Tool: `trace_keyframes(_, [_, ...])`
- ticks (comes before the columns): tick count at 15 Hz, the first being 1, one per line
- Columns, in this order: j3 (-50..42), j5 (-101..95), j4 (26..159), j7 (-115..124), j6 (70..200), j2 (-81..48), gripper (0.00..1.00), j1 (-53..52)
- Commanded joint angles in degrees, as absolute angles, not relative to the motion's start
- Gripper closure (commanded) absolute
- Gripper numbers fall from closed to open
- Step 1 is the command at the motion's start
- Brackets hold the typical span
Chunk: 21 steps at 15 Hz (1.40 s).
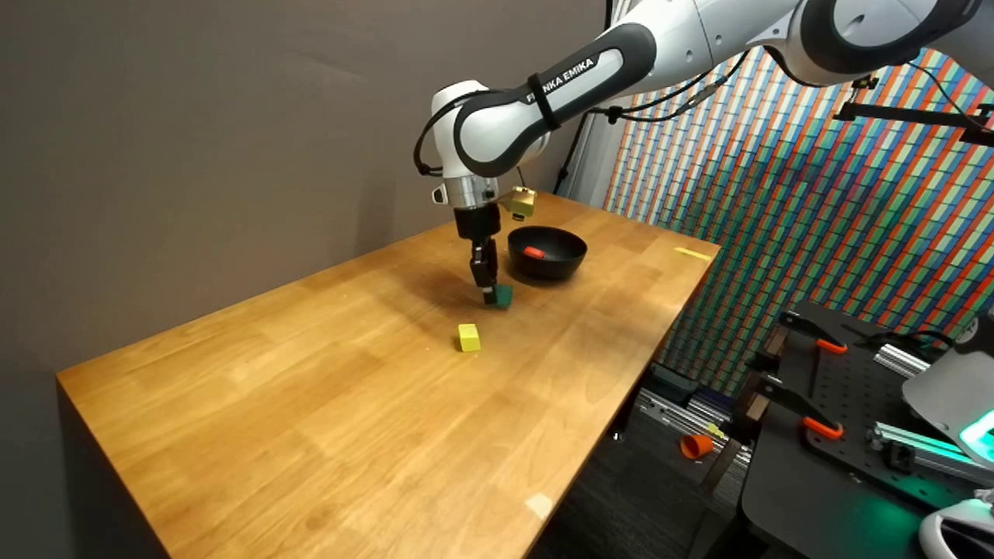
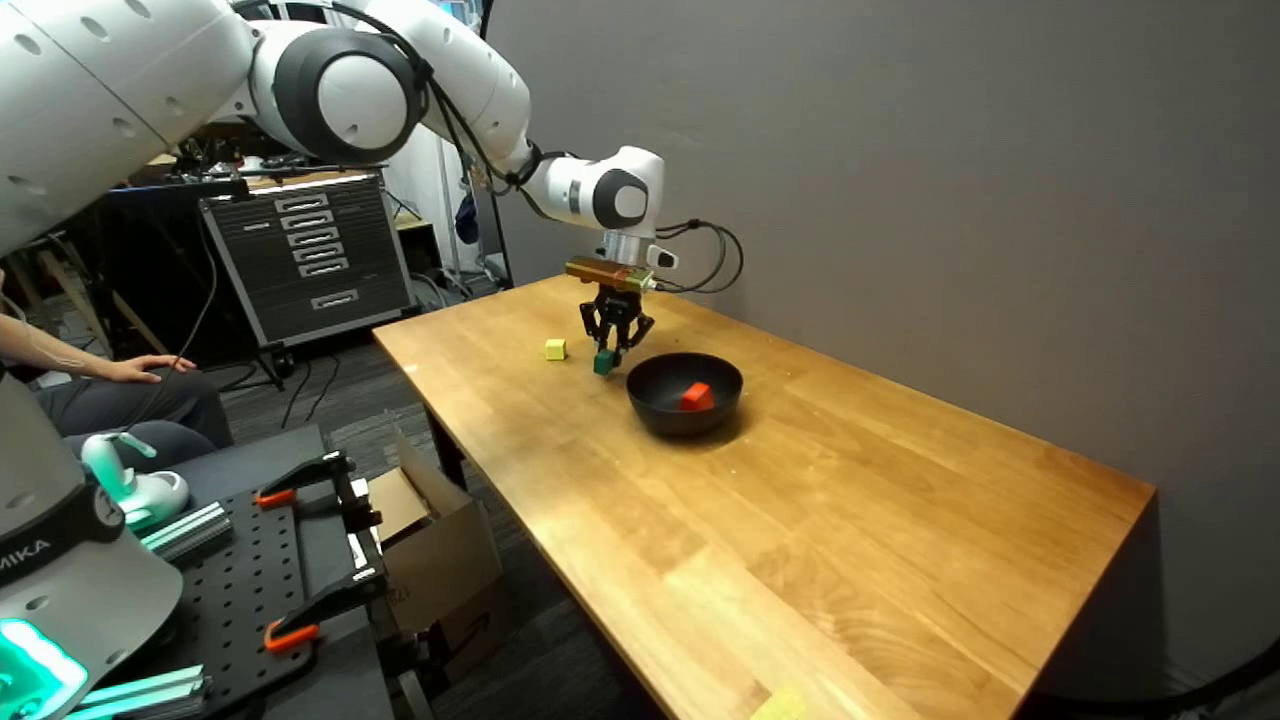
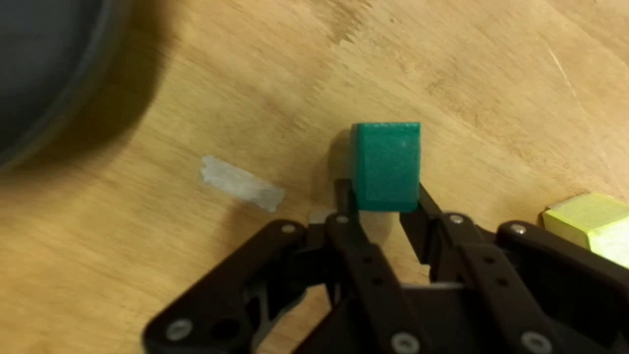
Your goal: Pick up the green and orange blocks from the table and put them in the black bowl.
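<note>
Tool (image 3: pixel 385 194) clamped on green block (image 3: pixel 388 164), exterior views alone showing orange block (image 2: pixel 697 398) inside black bowl (image 2: pixel 658 385)

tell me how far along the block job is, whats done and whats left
Done: the orange block lies inside the black bowl, as both exterior views show. In hand: the green block looks pinched by the gripper in the wrist view; whether it touches the table is hard to tell. Left: carrying the green block over the bowl and releasing it, since it is beside the bowl, not in it.
</note>
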<state>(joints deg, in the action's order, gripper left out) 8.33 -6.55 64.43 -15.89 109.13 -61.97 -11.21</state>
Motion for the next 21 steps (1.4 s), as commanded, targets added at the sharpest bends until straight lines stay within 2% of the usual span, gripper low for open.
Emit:
trace_keyframes(1, [4.05, -11.06, 63.88, -12.50, 104.30, -58.42, 0.87, -13.65])
trace_keyframes(9, [-0.61, -16.23, 66.40, -7.64, 100.09, -52.77, 0.86, -12.29])
trace_keyframes(10, [-0.83, -16.16, 66.47, -7.53, 99.99, -52.67, 0.81, -11.89])
trace_keyframes(11, [-0.92, -16.05, 66.44, -7.62, 100.15, -52.65, 0.46, -11.47])
trace_keyframes(12, [-0.95, -15.98, 66.60, -7.71, 100.04, -52.64, 0.45, -11.11])
trace_keyframes(18, [1.80, -12.51, 75.76, -10.10, 103.17, -46.03, 0.01, -7.16])
trace_keyframes(21, [3.40, -9.37, 83.48, -10.05, 104.45, -39.46, 0.00, -5.01])
